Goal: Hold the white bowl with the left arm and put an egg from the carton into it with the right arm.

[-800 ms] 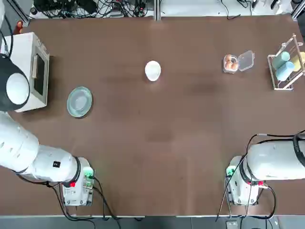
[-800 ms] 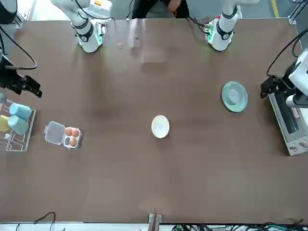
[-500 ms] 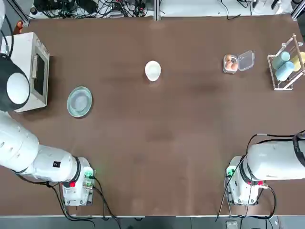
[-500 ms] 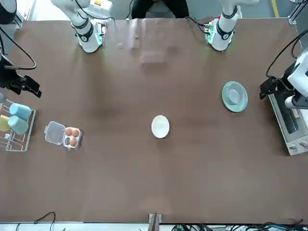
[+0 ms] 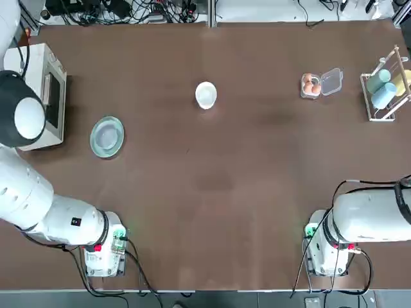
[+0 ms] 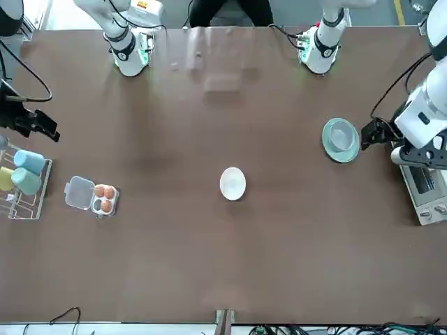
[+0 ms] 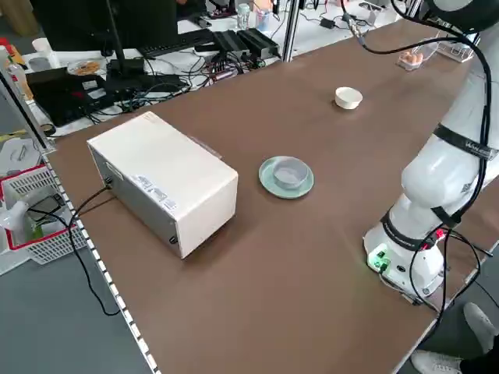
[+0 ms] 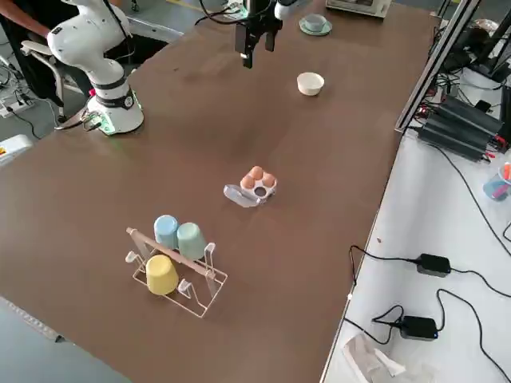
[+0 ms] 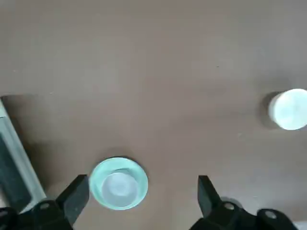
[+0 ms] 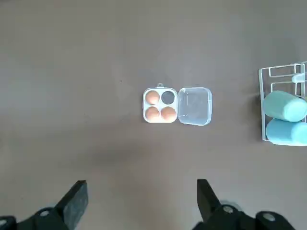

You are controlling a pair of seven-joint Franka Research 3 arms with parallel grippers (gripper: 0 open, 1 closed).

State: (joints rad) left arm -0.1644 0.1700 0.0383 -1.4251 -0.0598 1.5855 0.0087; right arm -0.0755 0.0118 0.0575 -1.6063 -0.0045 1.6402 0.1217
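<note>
Holding nothing, both the left gripper (image 9: 139,191) and right gripper (image 10: 139,196) hang wide open above the round green plate (image 5: 205,95) and clear square carton (image 10: 176,105), its lid flat beside three eggs (image 10: 159,106).

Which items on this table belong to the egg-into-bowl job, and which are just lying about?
Belongs to the job:
white bowl
egg carton, lid open, three eggs

Just lying about:
pale green glass plate
white microwave
wire rack with cups

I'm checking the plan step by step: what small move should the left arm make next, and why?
Probably carry the left gripper on from over the green plate toward the white bowl. The gripper is open and empty, the bowl stands alone mid-table, unheld, and the carton lies open with three eggs.
</note>
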